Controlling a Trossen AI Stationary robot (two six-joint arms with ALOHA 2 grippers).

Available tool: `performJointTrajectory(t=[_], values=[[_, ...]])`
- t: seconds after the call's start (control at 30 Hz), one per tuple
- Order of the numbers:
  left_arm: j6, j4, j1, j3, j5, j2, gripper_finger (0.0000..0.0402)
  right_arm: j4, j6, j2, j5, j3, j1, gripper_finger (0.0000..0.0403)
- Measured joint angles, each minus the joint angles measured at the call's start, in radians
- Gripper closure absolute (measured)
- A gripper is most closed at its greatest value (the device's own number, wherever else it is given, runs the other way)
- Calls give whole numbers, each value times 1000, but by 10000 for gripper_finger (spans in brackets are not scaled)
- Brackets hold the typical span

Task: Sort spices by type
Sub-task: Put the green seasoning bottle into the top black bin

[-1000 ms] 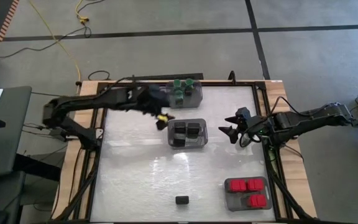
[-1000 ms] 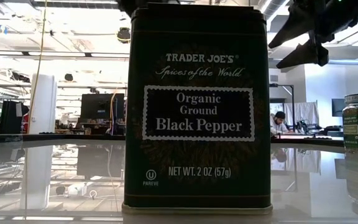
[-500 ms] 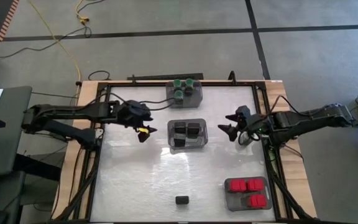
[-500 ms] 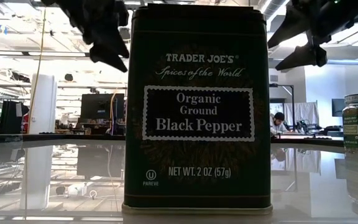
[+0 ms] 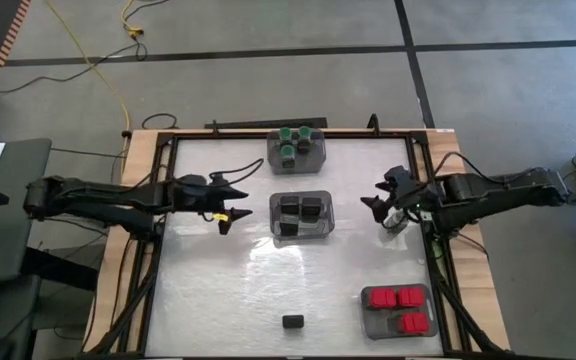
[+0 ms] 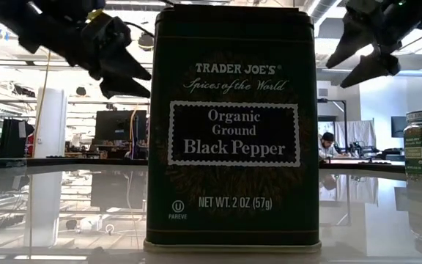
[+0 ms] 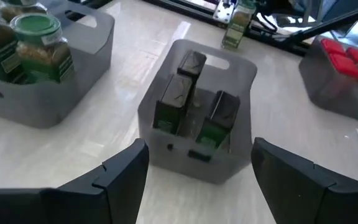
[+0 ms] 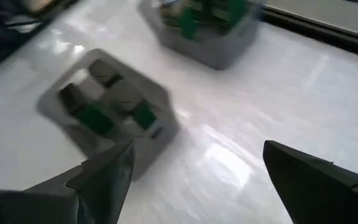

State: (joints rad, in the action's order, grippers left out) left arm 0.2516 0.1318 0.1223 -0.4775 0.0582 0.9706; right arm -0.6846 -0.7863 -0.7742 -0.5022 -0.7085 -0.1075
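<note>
White glossy table (image 5: 218,290) | grey concrete floor (image 5: 268,80) | both claws apart, empty

Four green-capped jars (image 5: 292,143) — four black tins (image 5: 299,212) — four red-capped jars (image 5: 398,308)

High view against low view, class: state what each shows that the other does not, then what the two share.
Only the high view shows the three grey bins: one with green-capped jars at the far edge, the middle bin with black tins, and the bin with red-capped jars at the near right.

Only the low view shows the tin's label, Organic Ground Black Pepper, and the room behind.

Both show the lone black tin, the left gripper and the right gripper, both open and empty above the table.
</note>
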Motion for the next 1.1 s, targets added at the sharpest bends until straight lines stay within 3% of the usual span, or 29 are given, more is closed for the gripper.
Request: performJointTrajectory(t=[0.23,0.37,0.63,1.1], values=[[-99,-2,-1,43,0,-71,131,-301,-139,-42,-18,-121,98,24],[-141,-4,3,43,1,-78,131,-476,-257,-99,47,-175,179,24],[-169,-5,4,43,1,-73,131,-519,-403,-197,236,-188,269,24],[-225,-2,4,43,2,-73,131,-610,-599,-259,272,-188,217,24]])
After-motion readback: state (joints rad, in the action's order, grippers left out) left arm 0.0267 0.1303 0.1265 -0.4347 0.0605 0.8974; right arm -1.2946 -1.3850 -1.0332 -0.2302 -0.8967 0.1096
